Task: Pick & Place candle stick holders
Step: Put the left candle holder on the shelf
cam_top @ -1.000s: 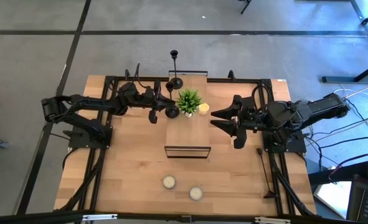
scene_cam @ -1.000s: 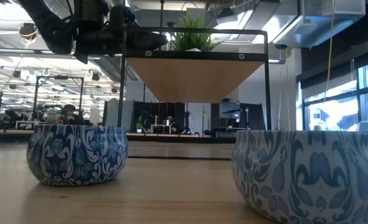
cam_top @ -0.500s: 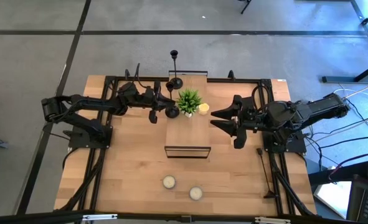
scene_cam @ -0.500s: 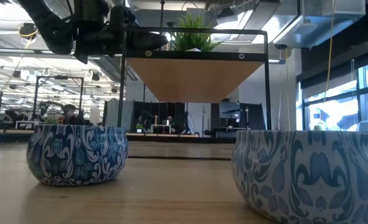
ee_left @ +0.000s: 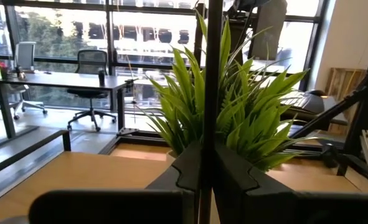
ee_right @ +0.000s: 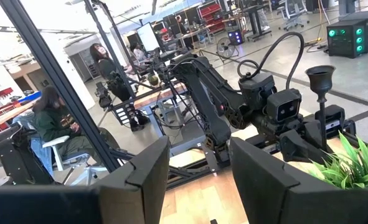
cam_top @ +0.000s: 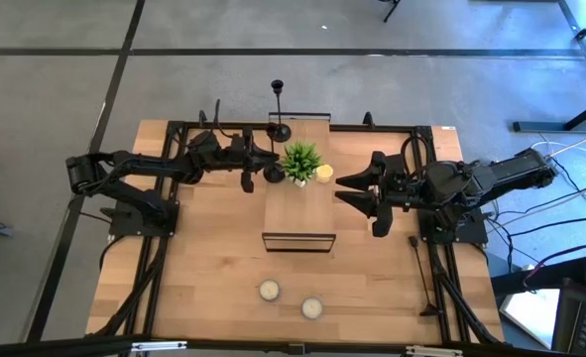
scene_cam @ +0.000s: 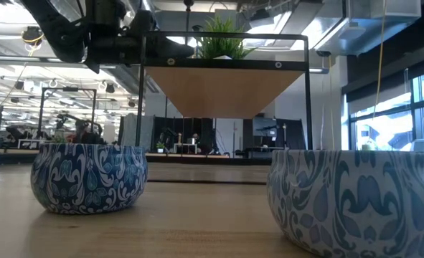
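Slightly toward the far edge of the bench (cam_top: pixel 203 268), the left gripper (cam_top: pixel 265 162) and the candle holder (cam_top: pixel 273 175) it carried were seen to have shifted since a second earlier; the holder's round base, which had lain slightly nearer the front of the bench, was now found closer beside the plant's left. The jaws of the left gripper were clenched on the thin black rod of that candle holder, as was shown in the left wrist view, where the rod (ee_left: pixel 210 93) ran upright between the two dark fingers (ee_left: pixel 233 177) in front of the green leaves (ee_left: pixel 252 118). A second, taller candle holder (cam_top: pixel 278 109) was stood at the far edge of the bench, its base just behind the plant. A small yellow candle (cam_top: pixel 324 173) was set just to the right of the plant on the raised wooden shelf (cam_top: pixel 297 213). The right gripper (cam_top: pixel 344 190) was held to the right of the shelf, well apart from the holders, its jaws released and nothing between them. Two patterned blue tins (cam_top: pixel 269 290) with white candles were placed near the front of the bench; in the low view they were seen large, one at the left (scene_cam: pixel 90 177) and one at the right (scene_cam: pixel 355 201).
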